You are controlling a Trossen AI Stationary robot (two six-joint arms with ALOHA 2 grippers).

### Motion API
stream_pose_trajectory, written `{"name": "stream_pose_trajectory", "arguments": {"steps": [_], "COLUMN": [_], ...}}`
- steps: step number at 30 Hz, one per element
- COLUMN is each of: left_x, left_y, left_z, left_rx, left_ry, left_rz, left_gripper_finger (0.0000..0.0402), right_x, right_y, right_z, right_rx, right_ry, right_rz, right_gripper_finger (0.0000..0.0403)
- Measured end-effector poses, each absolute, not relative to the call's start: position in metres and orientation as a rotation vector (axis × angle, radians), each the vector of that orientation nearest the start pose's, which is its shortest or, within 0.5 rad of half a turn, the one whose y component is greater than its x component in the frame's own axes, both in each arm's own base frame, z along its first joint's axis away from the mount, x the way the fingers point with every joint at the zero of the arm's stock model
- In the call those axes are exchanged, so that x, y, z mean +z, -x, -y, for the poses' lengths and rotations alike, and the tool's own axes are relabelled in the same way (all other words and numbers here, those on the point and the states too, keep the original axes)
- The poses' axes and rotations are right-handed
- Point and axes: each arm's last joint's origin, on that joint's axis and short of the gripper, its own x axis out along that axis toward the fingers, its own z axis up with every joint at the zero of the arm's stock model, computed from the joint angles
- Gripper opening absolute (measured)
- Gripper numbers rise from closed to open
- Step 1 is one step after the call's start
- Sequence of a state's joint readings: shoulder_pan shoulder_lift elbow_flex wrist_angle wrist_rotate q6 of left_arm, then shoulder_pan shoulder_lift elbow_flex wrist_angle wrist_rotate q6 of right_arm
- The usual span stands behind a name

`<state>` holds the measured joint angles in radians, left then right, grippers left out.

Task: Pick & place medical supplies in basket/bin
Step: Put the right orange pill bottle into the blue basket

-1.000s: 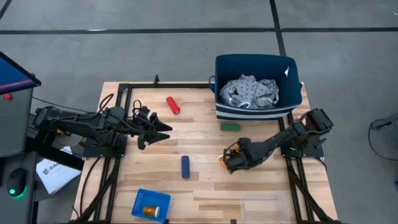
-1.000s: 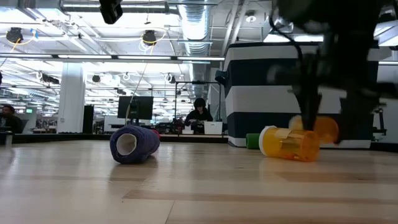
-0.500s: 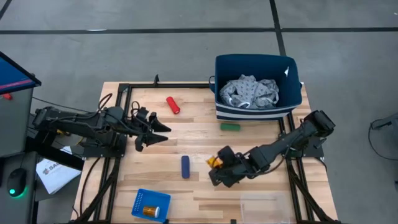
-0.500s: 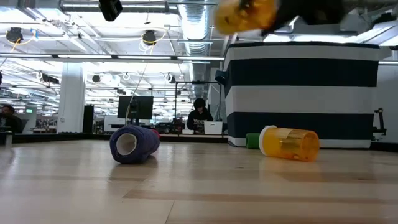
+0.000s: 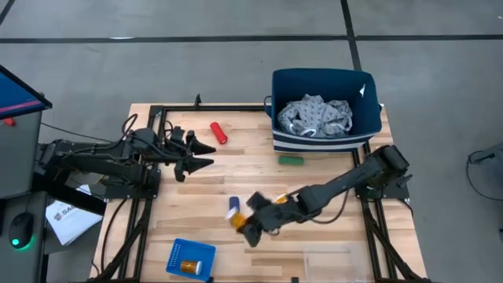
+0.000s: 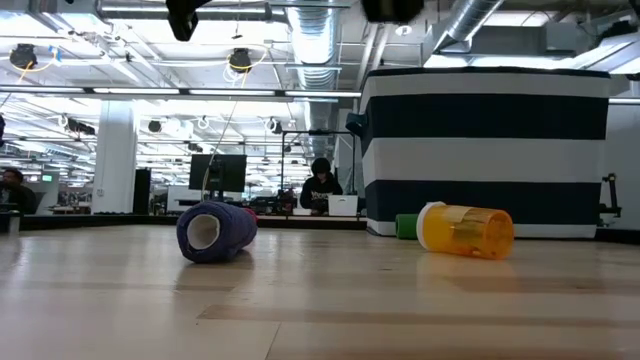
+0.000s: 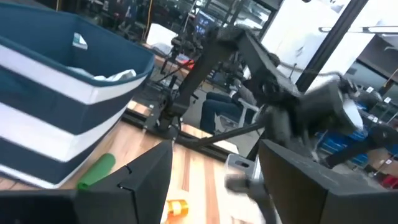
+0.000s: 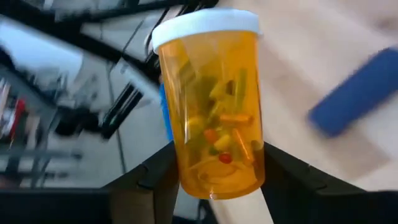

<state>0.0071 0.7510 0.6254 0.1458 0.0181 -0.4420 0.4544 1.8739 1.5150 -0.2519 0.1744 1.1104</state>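
My right gripper (image 5: 245,228) is shut on an orange pill bottle (image 8: 214,106) above the table's near middle, beside the dark blue cylinder (image 5: 233,206). My left gripper (image 5: 206,156) hangs open and empty at the left. The red cylinder (image 5: 218,132) and the green cylinder (image 5: 291,160) lie on the table. The grey garment (image 5: 318,116) lies in the navy striped bin (image 5: 326,141). The blue basket (image 5: 191,255) holds another orange bottle (image 5: 191,267). In the low view a further orange bottle (image 6: 465,230) lies on its side. My right gripper pinches the bottle's bottom end (image 8: 217,180) between its two fingers (image 8: 155,177), one on each side. The white cap (image 8: 205,25) points away from the gripper. The fingers come slanting from the table's right. The bottle is lifted clear of the table.
A clear tray (image 5: 330,258) lies at the near right edge. The black frame (image 5: 157,118) runs along the table's far and left sides. The right arm (image 5: 338,185) stretches across the table's middle. People sit at desks (image 6: 320,185) in the room beyond.
My right gripper has lifted the orange bottle off the table and carried it toward the table's left and near edges, up to the dark blue cylinder. My left gripper has moved a little toward the far edge.
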Motion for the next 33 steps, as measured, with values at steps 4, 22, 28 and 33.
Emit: {"name": "stream_pose_trajectory", "arguments": {"steps": [4, 22, 28, 33], "left_x": [0.315, 0.315, 0.314, 0.314], "left_y": [-0.176, -0.176, -0.176, -0.176], "left_z": [-0.001, 0.000, 0.000, 0.000], "left_rx": [-0.017, -0.017, -0.015, -0.015], "left_ry": [0.443, 0.459, 0.448, 0.447], "left_rz": [0.024, 0.025, 0.019, 0.017], "left_gripper_finger": [0.0232, 0.0232, 0.0232, 0.0232], "right_x": [0.262, 0.230, 0.210, 0.194], "right_y": [-0.417, -0.494, -0.514, -0.520], "right_z": [-0.206, -0.257, -0.265, -0.256], "right_rx": [0.055, 0.276, 0.283, 0.245], "right_ry": [-0.827, -0.743, -0.758, -0.775], "right_rz": [-0.715, -0.689, -0.695, -0.715], "right_gripper_finger": [0.0189, 0.0181, 0.0183, 0.0183]}}
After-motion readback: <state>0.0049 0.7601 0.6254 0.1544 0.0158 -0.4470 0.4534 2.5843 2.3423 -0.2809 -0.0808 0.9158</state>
